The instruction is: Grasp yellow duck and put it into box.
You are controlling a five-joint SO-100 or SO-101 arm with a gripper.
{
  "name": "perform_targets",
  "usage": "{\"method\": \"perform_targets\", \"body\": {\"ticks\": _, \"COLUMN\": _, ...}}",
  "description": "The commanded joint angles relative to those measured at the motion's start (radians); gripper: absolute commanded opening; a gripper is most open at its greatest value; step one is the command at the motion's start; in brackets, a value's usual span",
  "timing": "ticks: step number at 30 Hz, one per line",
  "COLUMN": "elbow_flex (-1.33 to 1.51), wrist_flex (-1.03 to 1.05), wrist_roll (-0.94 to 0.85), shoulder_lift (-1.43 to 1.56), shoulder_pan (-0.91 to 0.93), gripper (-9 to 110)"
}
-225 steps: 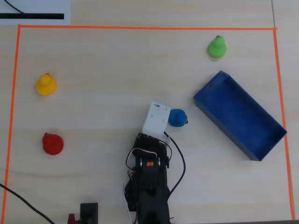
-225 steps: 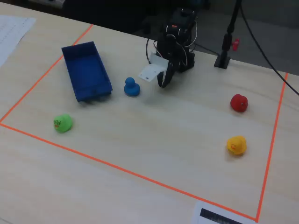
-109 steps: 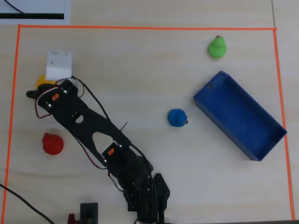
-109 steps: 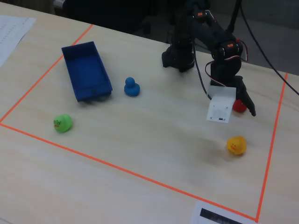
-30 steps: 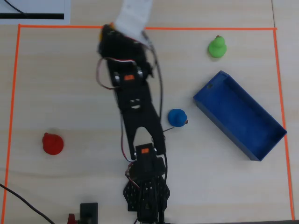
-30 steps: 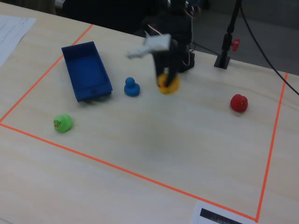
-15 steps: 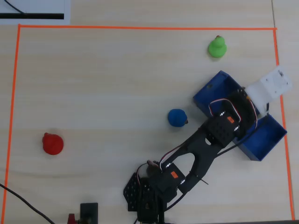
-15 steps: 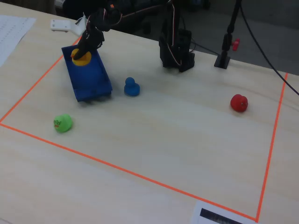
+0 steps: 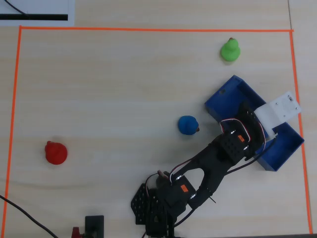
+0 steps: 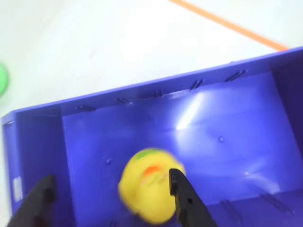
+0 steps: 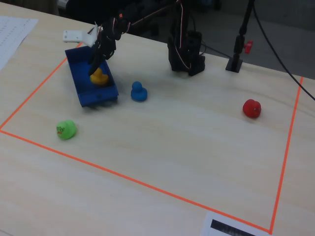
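wrist view shows our claw [image 10: 111,196] spread wide above the box [image 10: 227,109], with the yellow duck [image 10: 144,189] released and lying on the blue floor between the fingers. we judge the drop done, since nothing grips it.

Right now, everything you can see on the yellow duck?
The yellow duck is small, rounded and glossy like rubber, with an orange mark on the side facing the wrist camera, blurred there. It sits inside the blue box, on or just above the floor; which cannot be told. The fingers stand spread to either side of it, one dark finger overlapping its right edge in the wrist view; actual contact is unclear. In the overhead view the arm hides it.
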Motion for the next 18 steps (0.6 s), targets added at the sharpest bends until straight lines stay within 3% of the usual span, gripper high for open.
{"method": "perform_targets", "body": {"ticks": 1, "elbow_flex": -0.091, "wrist_flex": 0.067, "wrist_roll": 0.058, "shoulder_lift": 0.078, "shoulder_pan": -0.040, "gripper": 33}}
{"method": "perform_targets", "body": {"ticks": 7, "elbow_flex": -0.164, "wrist_flex": 0.448, "wrist_roll": 0.275, "shoulder_lift": 0.431, "shoulder_pan": -0.324, "gripper": 0}}
{"method": "perform_targets", "body": {"ticks": 13, "elbow_flex": 0.173, "wrist_flex": 0.693, "wrist_roll": 0.446, "shoulder_lift": 0.934, "shoulder_pan": -0.894, "gripper": 0}}
{"method": "perform_targets", "body": {"ticks": 18, "elbow_flex": 0.670, "wrist_flex": 0.614, "wrist_roll": 0.414, "shoulder_lift": 1.189, "shoulder_pan": -1.009, "gripper": 0}}
